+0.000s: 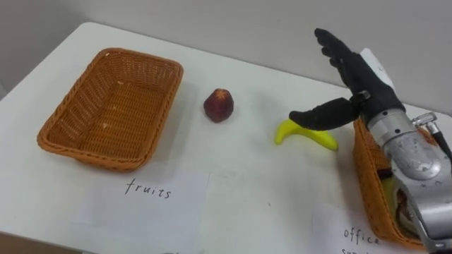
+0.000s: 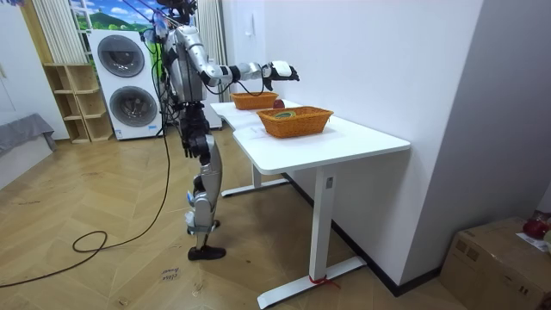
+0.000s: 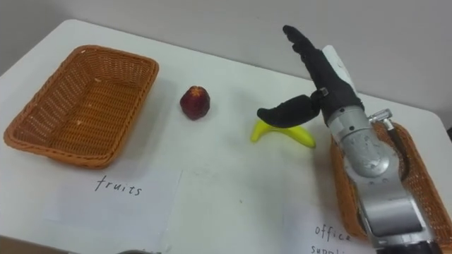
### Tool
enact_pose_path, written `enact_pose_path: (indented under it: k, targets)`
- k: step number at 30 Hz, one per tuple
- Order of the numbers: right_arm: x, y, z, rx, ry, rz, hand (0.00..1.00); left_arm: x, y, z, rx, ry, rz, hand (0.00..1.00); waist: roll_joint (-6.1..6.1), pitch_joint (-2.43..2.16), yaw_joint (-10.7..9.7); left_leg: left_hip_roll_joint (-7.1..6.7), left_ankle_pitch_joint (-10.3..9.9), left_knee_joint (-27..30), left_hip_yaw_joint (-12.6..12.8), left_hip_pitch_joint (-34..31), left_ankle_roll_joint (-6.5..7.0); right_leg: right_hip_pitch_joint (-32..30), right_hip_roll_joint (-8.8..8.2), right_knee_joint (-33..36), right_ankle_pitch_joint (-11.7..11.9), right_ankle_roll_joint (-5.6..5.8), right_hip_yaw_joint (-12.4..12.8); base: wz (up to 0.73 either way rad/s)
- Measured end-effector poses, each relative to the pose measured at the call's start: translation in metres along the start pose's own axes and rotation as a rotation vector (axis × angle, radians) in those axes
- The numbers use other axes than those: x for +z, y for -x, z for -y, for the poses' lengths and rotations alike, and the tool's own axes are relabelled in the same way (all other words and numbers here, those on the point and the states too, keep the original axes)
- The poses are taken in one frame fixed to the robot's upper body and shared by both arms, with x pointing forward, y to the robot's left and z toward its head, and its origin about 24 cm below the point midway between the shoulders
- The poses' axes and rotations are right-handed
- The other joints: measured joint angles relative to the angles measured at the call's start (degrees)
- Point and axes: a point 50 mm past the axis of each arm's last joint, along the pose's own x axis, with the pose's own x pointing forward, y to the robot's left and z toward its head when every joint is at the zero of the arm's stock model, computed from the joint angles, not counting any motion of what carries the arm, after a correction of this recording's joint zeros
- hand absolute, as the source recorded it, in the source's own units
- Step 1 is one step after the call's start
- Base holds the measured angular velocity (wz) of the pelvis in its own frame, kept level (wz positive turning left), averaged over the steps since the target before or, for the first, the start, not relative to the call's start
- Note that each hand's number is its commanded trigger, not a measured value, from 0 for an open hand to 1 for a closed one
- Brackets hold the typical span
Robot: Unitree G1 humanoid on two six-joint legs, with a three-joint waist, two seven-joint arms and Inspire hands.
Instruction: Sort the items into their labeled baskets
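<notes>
Black right hand (image 1: 364,79) above the yellow banana (image 1: 314,139), fingers straight and wide, thumb out over it, empty.

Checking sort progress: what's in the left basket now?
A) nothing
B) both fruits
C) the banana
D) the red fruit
A: the left basket holds nothing; the red fruit and the banana lie on the table.

Your robot: black-fingered right hand (image 3: 323,79), white plate on its back; silver ribbed metal forearm, dark cable along it.
</notes>
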Motion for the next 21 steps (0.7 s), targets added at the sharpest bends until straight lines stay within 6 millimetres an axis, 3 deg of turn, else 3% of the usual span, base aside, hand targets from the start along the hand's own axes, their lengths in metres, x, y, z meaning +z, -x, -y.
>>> enact_pose_path:
  k: [3,8,14,21]
  targets:
    - [0.002,-0.002,0.001,-0.005,0.041,0.004,0.00,0.000,0.000,0.000,0.002,0.000,0.000,0.00,0.07,0.03,0.3,0.00,0.1,0.3,0.3,-0.2,0.00,-0.7,-0.04,0.0,0.0,-0.03,0.2,-0.06]
    - [0.005,-0.005,0.003,-0.022,0.168,0.005,0.00,0.003,-0.001,0.001,-0.005,0.002,0.004,0.00,1.05,0.55,1.0,0.09,0.1,0.3,1.0,-0.2,0.00,-1.0,-0.05,0.0,0.0,-0.04,0.6,-0.05]
    - [0.010,-0.006,0.005,-0.023,0.249,0.018,0.00,-0.004,0.000,0.003,-0.013,0.001,-0.027,0.00,2.11,-0.01,1.0,0.09,0.1,0.1,1.0,-0.6,0.00,-1.3,-0.05,0.1,0.0,-0.05,0.4,0.00]
    - [0.011,-0.007,0.004,0.004,0.285,0.013,0.00,-0.007,0.000,0.004,-0.016,-0.003,-0.038,0.00,1.47,-0.16,0.8,0.07,0.1,0.2,0.6,-0.1,-0.02,-0.5,-0.08,0.0,0.0,-0.05,0.1,0.04]
